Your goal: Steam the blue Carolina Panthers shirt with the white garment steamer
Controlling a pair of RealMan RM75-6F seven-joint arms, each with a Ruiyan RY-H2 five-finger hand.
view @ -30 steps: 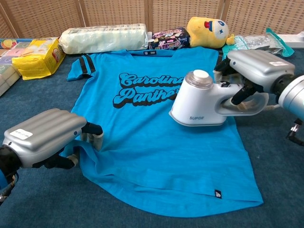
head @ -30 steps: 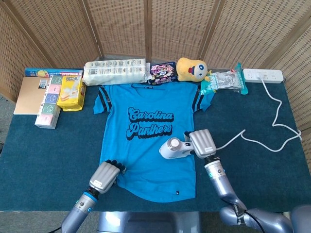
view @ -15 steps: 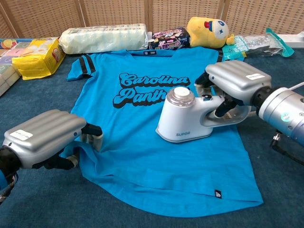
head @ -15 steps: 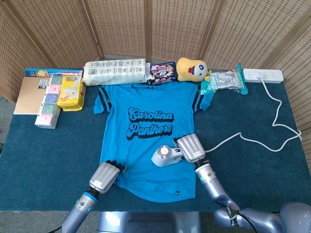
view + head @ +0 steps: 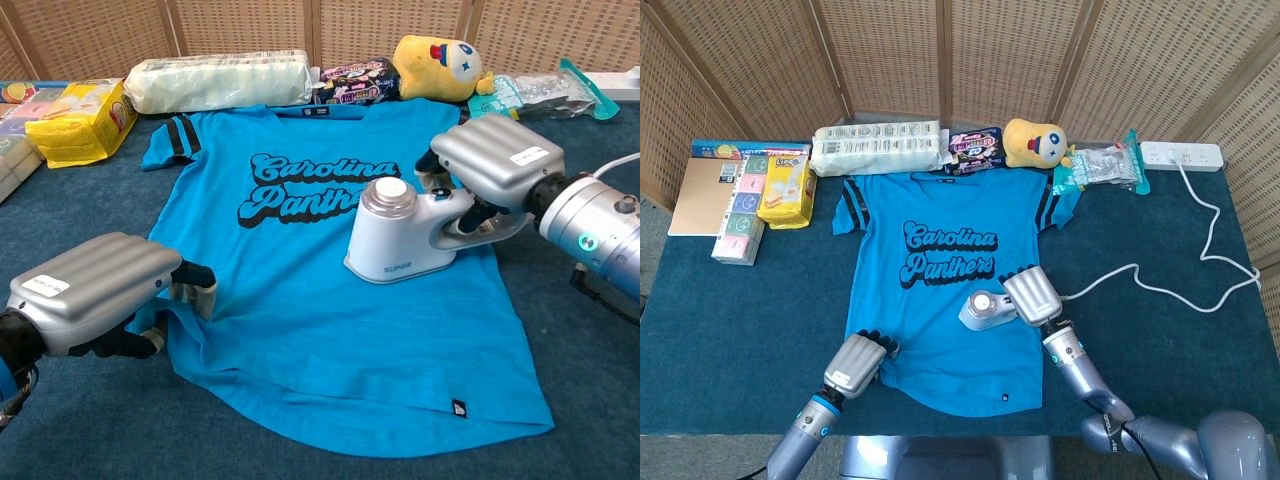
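Lying flat on the dark blue-green bench (image 5: 750, 310), the blue Carolina Panthers shirt (image 5: 940, 330) is spread with its collar toward the wicker screen (image 5: 970, 50) and its hem toward the robot. The right robot hand (image 5: 495, 165) grips the handle of the white garment steamer (image 5: 395, 240), fingers wrapped around it; the steamer sits over the right-hand middle of the shirt, just below and to the right of the lettering. Whether its base touches the cloth cannot be told for certain. A white cord (image 5: 1150, 275) runs from near that hand across the bench to a white power strip (image 5: 1182, 154) at the far right corner.

The left robot hand (image 5: 90, 290) rests on the shirt's lower left edge, near the hem, with its fingers curled down onto the fabric, which is bunched slightly there; it holds the cloth down.

Along the far side of the bench sit a yellow plush toy (image 5: 1033, 141), a dark snack packet (image 5: 974, 146), a long clear-wrapped pack (image 5: 877, 147), a yellow packet (image 5: 786, 190), a stack of small boxes (image 5: 740, 215) and a clear bag (image 5: 1102, 165).
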